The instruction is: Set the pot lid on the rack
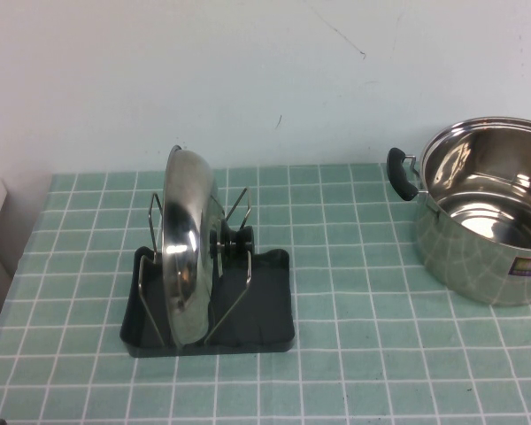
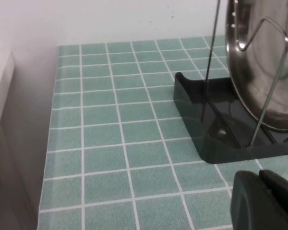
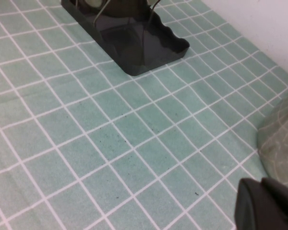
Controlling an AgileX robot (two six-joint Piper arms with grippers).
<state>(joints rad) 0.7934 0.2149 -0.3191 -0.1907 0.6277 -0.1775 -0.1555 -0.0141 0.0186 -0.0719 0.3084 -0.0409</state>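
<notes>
So the pot lid is standing on edge in the rack, wedged upright between the silver wire uprights, with its black knob poking toward the right side of the desk. The rack sits left of centre on the green tiled desk, a bit closer to the near edge than to the back wall. The deep steel pot is way over by the right edge, well apart from the rack, one black side handle facing the rack.

Neither arm shows in the high view. The left gripper only shows as a dark chunk at the corner of its own wrist view, hanging over the tiles just beside the rack's corner, touching nothing that I can see. The right gripper is the same deal: a dark bit over the tiles near the pot's wall, well apart from the rack. The fingers are fully shut on both, with nothing between them.
</notes>
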